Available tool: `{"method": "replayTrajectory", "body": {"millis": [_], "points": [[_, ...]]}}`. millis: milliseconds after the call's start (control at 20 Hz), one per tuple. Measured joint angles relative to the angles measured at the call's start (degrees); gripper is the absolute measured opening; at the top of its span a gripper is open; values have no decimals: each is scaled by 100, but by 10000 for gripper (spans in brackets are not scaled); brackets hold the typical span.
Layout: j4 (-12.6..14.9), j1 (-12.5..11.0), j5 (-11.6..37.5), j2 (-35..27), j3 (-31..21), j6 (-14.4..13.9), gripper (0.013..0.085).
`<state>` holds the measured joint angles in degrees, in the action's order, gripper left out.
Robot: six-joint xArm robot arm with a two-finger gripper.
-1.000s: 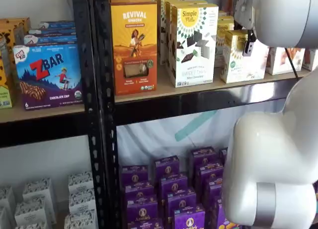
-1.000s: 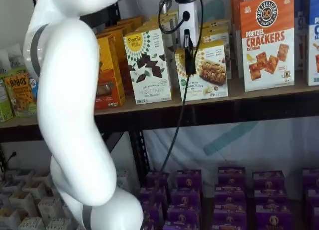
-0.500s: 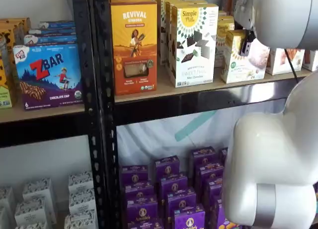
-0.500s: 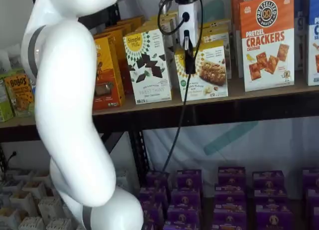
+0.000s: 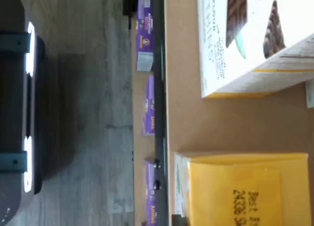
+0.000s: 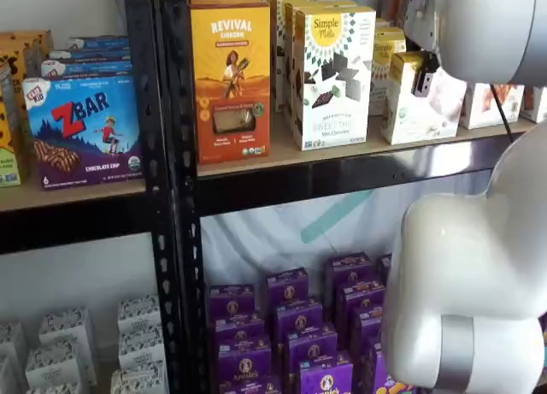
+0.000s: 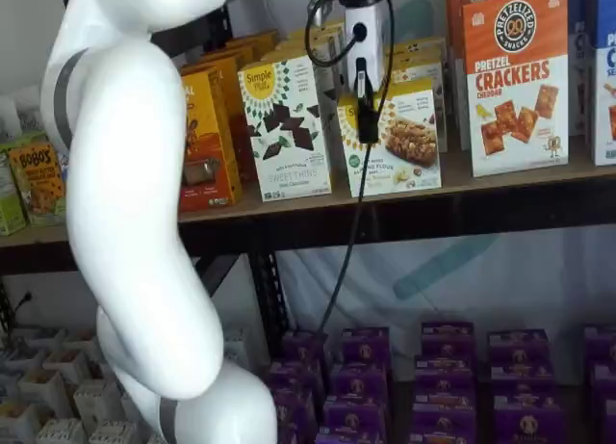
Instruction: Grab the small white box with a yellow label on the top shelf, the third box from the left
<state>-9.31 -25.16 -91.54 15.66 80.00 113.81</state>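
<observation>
The small white box (image 6: 427, 108) with its yellow top stands on the top shelf (image 6: 282, 155), right of a taller white cookie carton (image 6: 333, 78). In both shelf views my gripper (image 7: 367, 117) hangs over the small white box (image 7: 404, 145). One black finger (image 6: 423, 76) lies against its front face, and the box leans slightly. The gripper is shut on it. The wrist view shows the box's yellow top (image 5: 245, 191) close up, with the cookie carton (image 5: 255, 39) beside it on the tan board (image 5: 186, 123).
An orange Revival box (image 6: 231, 78) stands left of the cookie carton. Pretzel cracker boxes (image 7: 515, 78) stand right of the small box. Purple boxes (image 6: 291, 326) fill the shelf below. My white arm (image 7: 135, 222) covers the left of one shelf view.
The small white box has shifted and tilted slightly with the gripper's finger on its front. The arm has barely moved.
</observation>
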Motion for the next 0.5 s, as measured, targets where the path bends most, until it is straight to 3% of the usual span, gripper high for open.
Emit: {"method": "replayTrajectory", "body": {"millis": [500], "points": [[-80, -163, -372, 336, -146, 107, 370]]}}
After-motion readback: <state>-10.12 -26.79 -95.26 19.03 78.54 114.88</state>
